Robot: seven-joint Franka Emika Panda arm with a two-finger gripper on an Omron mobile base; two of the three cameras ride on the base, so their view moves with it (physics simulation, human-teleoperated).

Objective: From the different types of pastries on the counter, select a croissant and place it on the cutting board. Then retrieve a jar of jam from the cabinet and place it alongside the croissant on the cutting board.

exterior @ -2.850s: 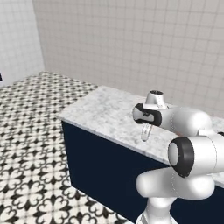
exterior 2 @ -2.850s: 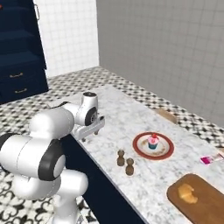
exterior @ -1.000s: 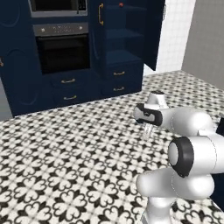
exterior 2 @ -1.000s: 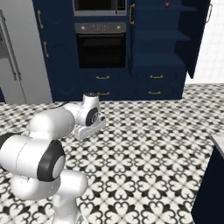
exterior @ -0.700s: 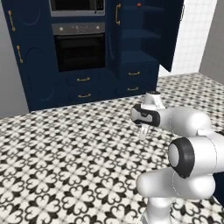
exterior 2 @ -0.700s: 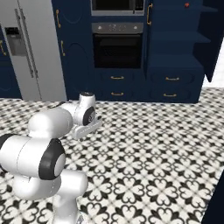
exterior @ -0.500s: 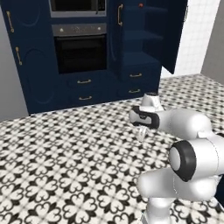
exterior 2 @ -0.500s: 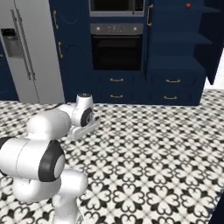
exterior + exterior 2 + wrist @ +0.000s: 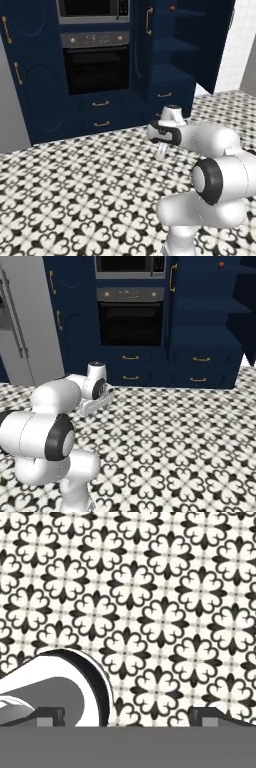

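The tall navy cabinet (image 9: 172, 60) (image 9: 210, 316) stands open ahead, its plain shelves showing. A tiny red jar of jam (image 9: 172, 8) (image 9: 220, 264) sits on a high shelf. My gripper (image 9: 161, 150) (image 9: 96, 404) hangs in front of the arm, pointing down at the tiled floor, far short of the cabinet. In the hand view the gripper (image 9: 127, 717) is open, its fingertips (image 9: 50, 716) set wide apart with floor tiles and part of my own body between them. The croissant, the other pastries, the cutting board and the counter are out of view.
A built-in oven (image 9: 97, 67) (image 9: 131, 318) with a microwave (image 9: 93, 9) above it stands left of the open cabinet. Drawers with brass handles (image 9: 100, 104) run below. A grey fridge (image 9: 25, 321) is at far left. The open cabinet door (image 9: 222, 45) juts out on the right. Black-and-white tiles (image 9: 75, 190) cover the floor.
The whole picture has shifted: the base has turned away from the counter and moved toward the cabinet wall, which now looks larger and nearer. The gripper stays open and empty.
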